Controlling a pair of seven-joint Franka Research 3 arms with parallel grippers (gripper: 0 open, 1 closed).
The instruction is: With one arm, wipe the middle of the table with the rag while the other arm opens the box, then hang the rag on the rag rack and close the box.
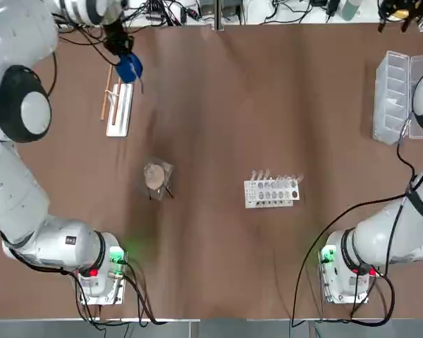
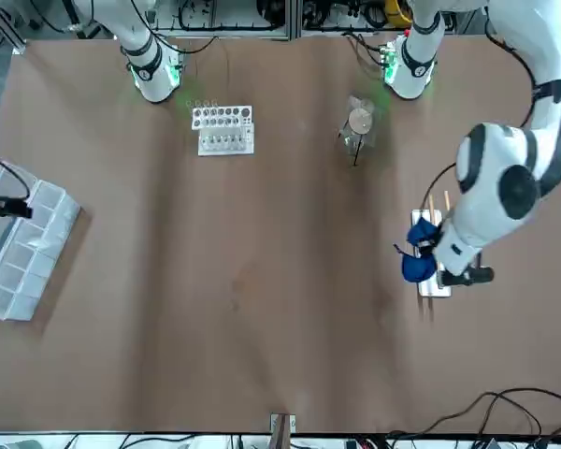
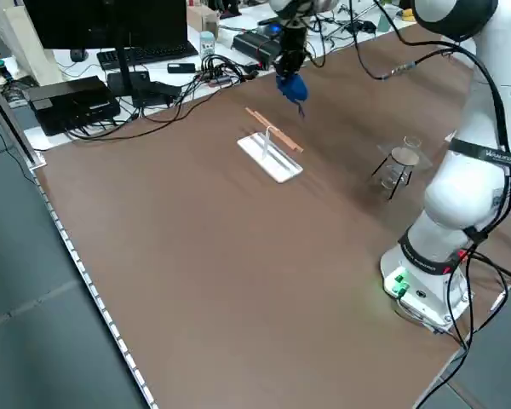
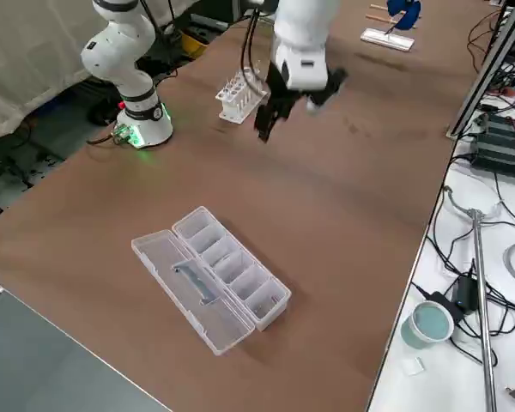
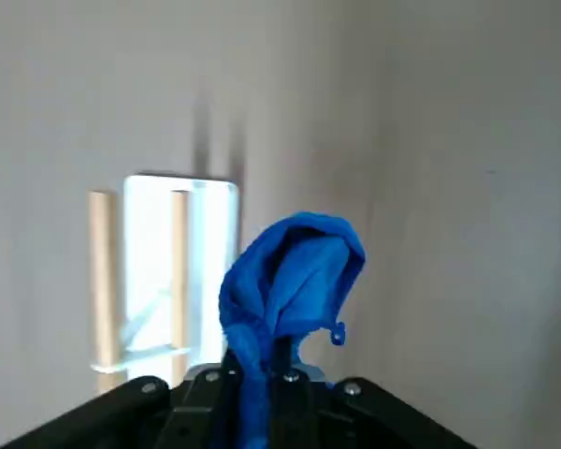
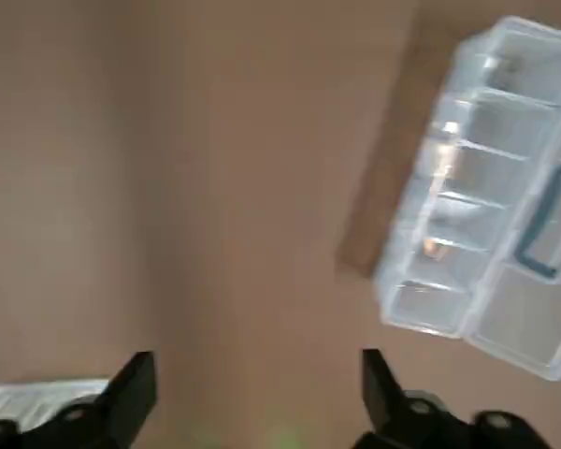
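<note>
Right gripper (image 6: 252,398) spread above table, apart from open box (image 4: 213,276), compartments w/ nothing visible.

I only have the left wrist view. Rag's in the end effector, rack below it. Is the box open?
Observer: Yes. The box lies open at the right edge of the table, lid folded flat.
Operator: Right end effector on it?
Observer: No. The right end effector is open, empty, raised above the table apart from the box.
Operator: Rag on the rack yet?
Observer: Not yet. The rag hangs from the shut left end effector above the far end of the rag rack.
</note>
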